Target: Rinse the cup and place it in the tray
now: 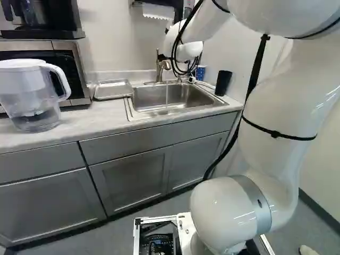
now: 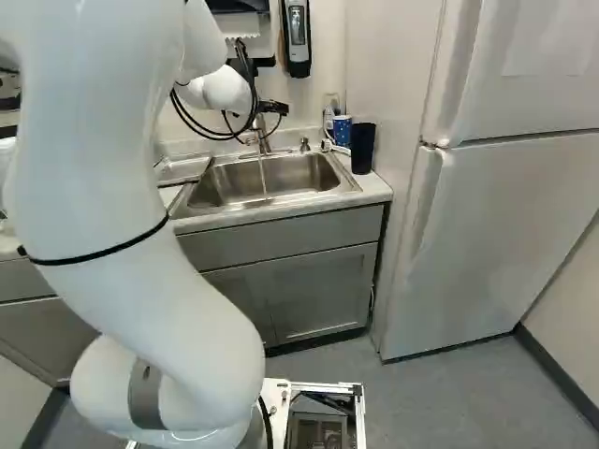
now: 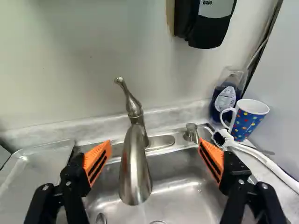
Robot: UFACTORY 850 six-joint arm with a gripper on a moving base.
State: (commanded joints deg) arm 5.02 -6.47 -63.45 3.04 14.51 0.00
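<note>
My gripper (image 3: 154, 147) has its jaws spread wide with nothing gripped; one orange pad stands to each side of the faucet (image 3: 135, 172), and the bare sink basin (image 3: 175, 196) lies beneath. A thin stream (image 1: 167, 95) seems to drop from the spout in the left base view; I judge the water is running and the step in hand is fetching the cup.

The cup (image 3: 248, 122), spotted blue, is upright on the counter at the sink's back corner, its handle towards the faucet; the brush (image 3: 261, 157) runs close in front, the soap bottle (image 3: 227, 97) is just behind, and the dark tumbler (image 2: 362, 148) is beside it in the right base view.

I would back clear of the spout before swinging across, then straddle the cup's body squarely, minding handle and brush; after rinsing inside and out, I'd tip it empty and lower it gently into the tray (image 3: 44, 161) across the basin.
</note>
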